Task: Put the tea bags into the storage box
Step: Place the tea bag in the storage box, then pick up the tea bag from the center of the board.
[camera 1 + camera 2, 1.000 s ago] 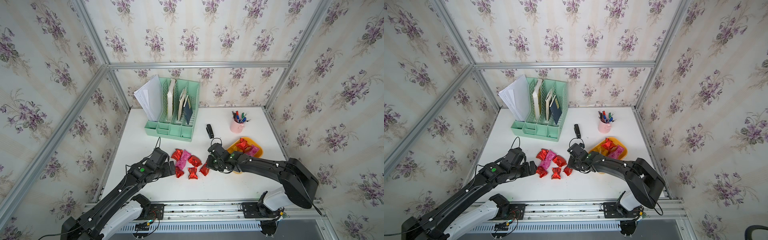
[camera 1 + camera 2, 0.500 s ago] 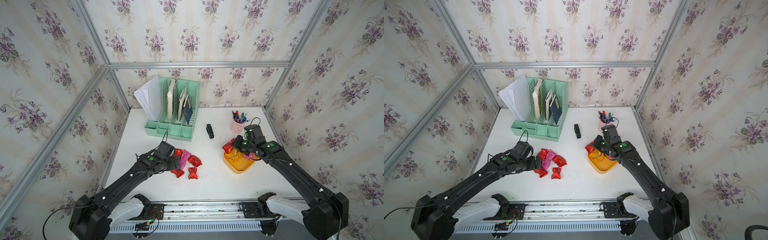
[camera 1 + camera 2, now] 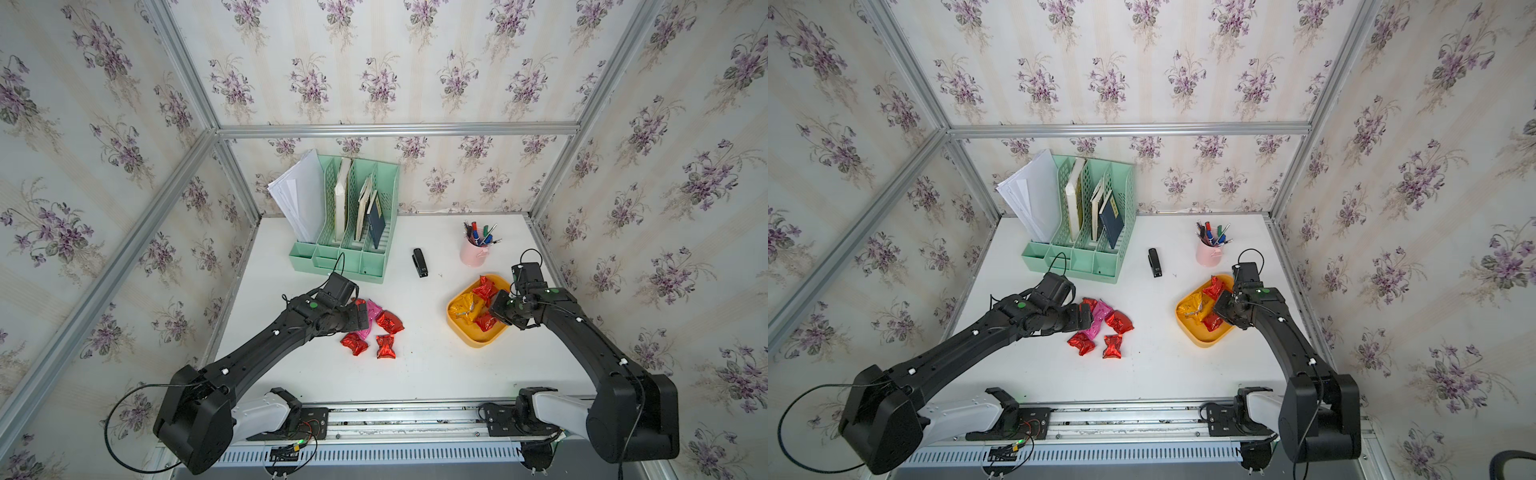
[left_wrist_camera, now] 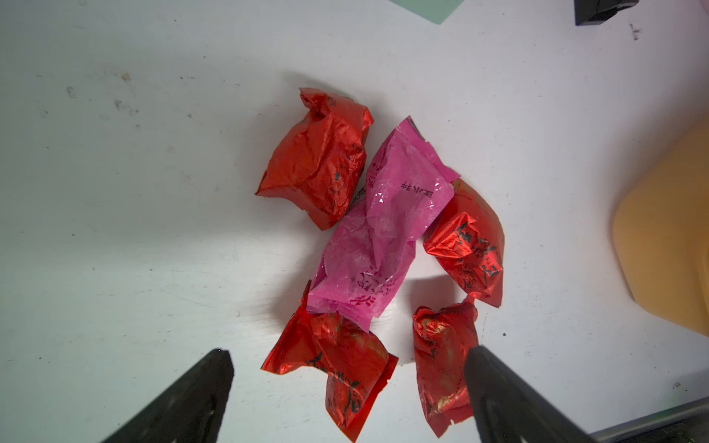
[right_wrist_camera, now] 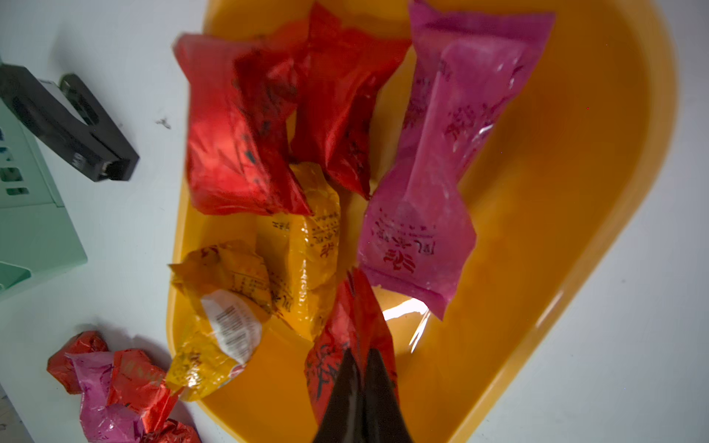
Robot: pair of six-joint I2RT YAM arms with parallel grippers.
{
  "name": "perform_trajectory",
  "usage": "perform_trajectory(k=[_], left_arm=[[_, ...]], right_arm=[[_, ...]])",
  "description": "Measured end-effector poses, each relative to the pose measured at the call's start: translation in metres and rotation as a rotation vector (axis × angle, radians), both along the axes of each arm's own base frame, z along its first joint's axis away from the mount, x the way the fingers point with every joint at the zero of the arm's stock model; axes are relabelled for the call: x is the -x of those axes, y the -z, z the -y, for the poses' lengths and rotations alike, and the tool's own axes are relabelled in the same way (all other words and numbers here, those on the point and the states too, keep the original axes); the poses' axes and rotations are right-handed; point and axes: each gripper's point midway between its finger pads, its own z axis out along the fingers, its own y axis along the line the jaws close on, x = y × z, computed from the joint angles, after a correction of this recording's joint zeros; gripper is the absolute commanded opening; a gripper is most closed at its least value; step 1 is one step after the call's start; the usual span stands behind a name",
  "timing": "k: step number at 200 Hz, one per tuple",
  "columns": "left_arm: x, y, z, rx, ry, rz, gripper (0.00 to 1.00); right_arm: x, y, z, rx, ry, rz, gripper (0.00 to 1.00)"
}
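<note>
Several red and pink tea bags lie in a loose pile on the white table. My left gripper hangs open over the pile's left side. In the left wrist view, four red bags and a pink tea bag lie ahead of the open left gripper. The yellow-orange storage box holds red, pink and yellow bags. Above it my right gripper is shut on a red tea bag.
A mint-green file organizer with papers and books stands at the back. A black stapler and a pink pen cup sit behind the box. Metal frame posts and papered walls close in three sides of the table.
My right gripper carried a red tea bag from the pile's right side to above the storage box. My left gripper slid right, over the pile, and stayed open.
</note>
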Motion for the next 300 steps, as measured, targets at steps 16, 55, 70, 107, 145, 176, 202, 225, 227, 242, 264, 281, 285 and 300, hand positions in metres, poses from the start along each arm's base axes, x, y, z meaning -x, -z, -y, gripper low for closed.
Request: perform_trajectory(k=[16,55,70,107,145,176,202,225,227,242,264,281,285,300], left_arm=[[0.0,0.0,-0.001,-0.001,-0.009,0.0,0.99],[-0.001,-0.001,-0.004,-0.004,-0.032,0.008,0.99],[-0.001,-0.003,-0.005,-0.007,-0.039,0.014,0.99],[0.0,-0.003,-0.009,-0.021,-0.046,0.018,0.99],[0.0,-0.001,-0.011,-0.034,-0.044,0.016,0.99],[0.001,0.001,-0.016,-0.056,-0.039,0.019,0.99],[0.008,0.003,-0.022,-0.063,-0.04,0.02,0.99],[0.02,0.006,-0.031,-0.07,-0.045,0.011,0.99],[0.021,0.007,-0.031,-0.07,-0.046,0.01,0.99],[0.03,0.008,-0.037,-0.071,-0.05,0.006,0.99],[0.04,0.009,-0.043,-0.07,-0.059,0.002,0.99],[0.047,0.009,-0.047,-0.069,-0.064,0.0,0.99],[0.048,0.009,-0.048,-0.069,-0.067,-0.001,0.99],[0.052,0.009,-0.051,-0.069,-0.076,-0.003,0.99]], right_arm=[[0.002,0.01,-0.003,-0.015,-0.013,-0.025,0.08],[0.001,0.015,-0.005,-0.016,-0.032,-0.03,0.56],[-0.004,0.002,-0.002,-0.001,-0.034,0.017,0.65],[-0.019,-0.046,-0.007,0.03,-0.045,0.181,0.71],[-0.006,-0.063,-0.083,-0.023,-0.229,0.232,0.75],[0.029,-0.044,-0.171,-0.065,-0.435,0.171,0.84],[0.048,-0.025,-0.228,-0.069,-0.536,0.126,0.89],[0.061,-0.005,-0.265,-0.068,-0.601,0.088,0.89],[0.062,-0.003,-0.267,-0.066,-0.606,0.086,0.89],[0.066,0.009,-0.28,-0.06,-0.618,0.063,0.89],[0.073,0.026,-0.292,-0.043,-0.646,0.038,0.88],[0.078,0.04,-0.298,-0.038,-0.66,0.007,0.86],[0.079,0.043,-0.299,-0.037,-0.662,-0.002,0.85],[0.079,0.049,-0.304,-0.034,-0.67,-0.014,0.82]])
